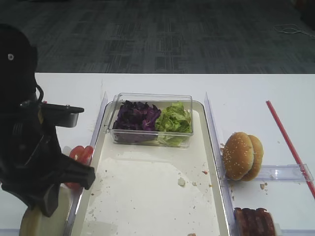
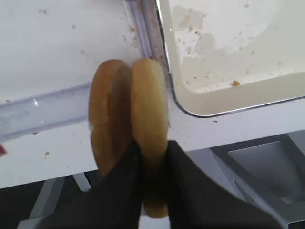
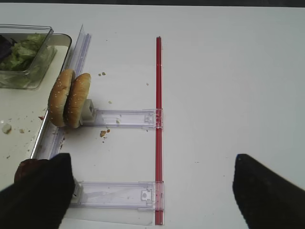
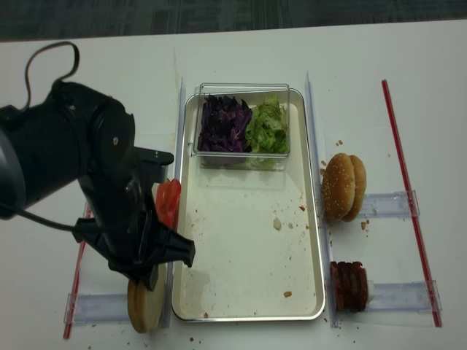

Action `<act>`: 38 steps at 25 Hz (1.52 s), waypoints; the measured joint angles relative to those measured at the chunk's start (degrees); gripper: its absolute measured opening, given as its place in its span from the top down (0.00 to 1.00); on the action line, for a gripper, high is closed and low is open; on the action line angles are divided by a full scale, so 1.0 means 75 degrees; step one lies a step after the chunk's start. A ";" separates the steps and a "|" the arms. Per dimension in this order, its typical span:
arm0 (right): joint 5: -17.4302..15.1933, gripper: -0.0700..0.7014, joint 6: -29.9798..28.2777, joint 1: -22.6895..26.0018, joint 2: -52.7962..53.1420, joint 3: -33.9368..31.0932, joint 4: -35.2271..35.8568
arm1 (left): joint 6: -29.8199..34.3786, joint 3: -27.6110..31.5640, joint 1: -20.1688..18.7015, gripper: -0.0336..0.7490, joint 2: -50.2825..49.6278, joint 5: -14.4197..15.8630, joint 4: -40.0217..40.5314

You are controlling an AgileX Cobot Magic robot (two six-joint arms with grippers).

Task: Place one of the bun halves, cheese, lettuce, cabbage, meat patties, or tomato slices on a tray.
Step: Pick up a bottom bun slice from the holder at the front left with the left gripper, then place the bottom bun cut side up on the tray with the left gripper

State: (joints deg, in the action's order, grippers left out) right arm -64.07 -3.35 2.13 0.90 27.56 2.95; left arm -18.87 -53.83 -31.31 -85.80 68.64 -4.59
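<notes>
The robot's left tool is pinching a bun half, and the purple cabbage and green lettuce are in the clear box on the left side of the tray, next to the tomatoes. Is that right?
Almost. The left tool is shut on a bun half, but the clear box with cabbage and lettuce sits at the far end of the tray, not its left side. The exterior high realsense view shows it. The tomatoes are left of the tray.

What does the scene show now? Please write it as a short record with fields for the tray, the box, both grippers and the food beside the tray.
tray: large cream-white rectangular tray, crumbs only, no food placed on it
box: small clear plastic box at the tray's far end, with purple cabbage and green lettuce
left gripper: left gripper shut on a flat bun half, left of tray
right gripper: right gripper open, empty
right of tray: sesame buns, brown meat patties
</notes>
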 joint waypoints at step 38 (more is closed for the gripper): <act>0.0000 0.00 0.0015 0.0000 0.0000 0.0000 0.0000 | 0.6464 -0.1163 0.1612 0.81 -0.2144 -0.0009 -0.5433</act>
State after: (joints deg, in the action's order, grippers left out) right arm -64.07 -3.23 2.13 0.90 27.56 2.95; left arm 29.60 -62.56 -19.22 -101.88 68.57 -45.33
